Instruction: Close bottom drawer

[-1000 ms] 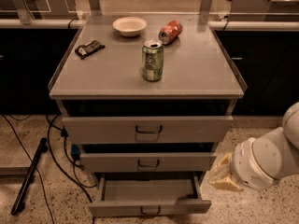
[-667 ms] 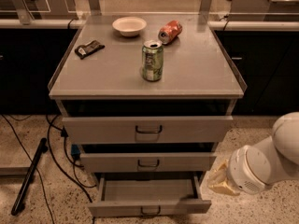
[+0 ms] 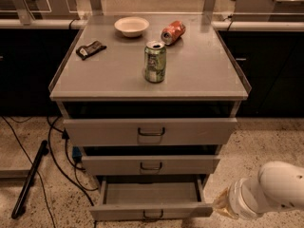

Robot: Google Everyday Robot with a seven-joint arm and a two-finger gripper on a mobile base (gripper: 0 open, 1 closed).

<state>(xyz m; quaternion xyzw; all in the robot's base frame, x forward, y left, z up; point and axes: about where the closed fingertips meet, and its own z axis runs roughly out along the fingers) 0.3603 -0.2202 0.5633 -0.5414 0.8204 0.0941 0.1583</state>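
The bottom drawer (image 3: 118, 212) of the grey cabinet (image 3: 190, 87) is pulled out the farthest, and its inside (image 3: 151, 193) looks empty. Its narrow front panel has a small dark wire handle (image 3: 152, 216) at the lower edge of the view. My gripper (image 3: 220, 204) is at the lower right, at the end of the white arm (image 3: 275, 191). Its amber end sits just beside the drawer's right front corner. I cannot tell whether it touches the drawer.
The top drawer (image 3: 199, 131) and middle drawer (image 3: 190, 165) stand slightly out. On the cabinet top are a green can (image 3: 155, 61), a red can on its side (image 3: 173, 32), a white bowl (image 3: 131, 26) and a dark packet (image 3: 90, 49). Cables (image 3: 57, 156) and a black pole (image 3: 29, 179) lie on the floor at left.
The arm and gripper have moved down, to the level of the bottom drawer's front. The drawers have not moved.
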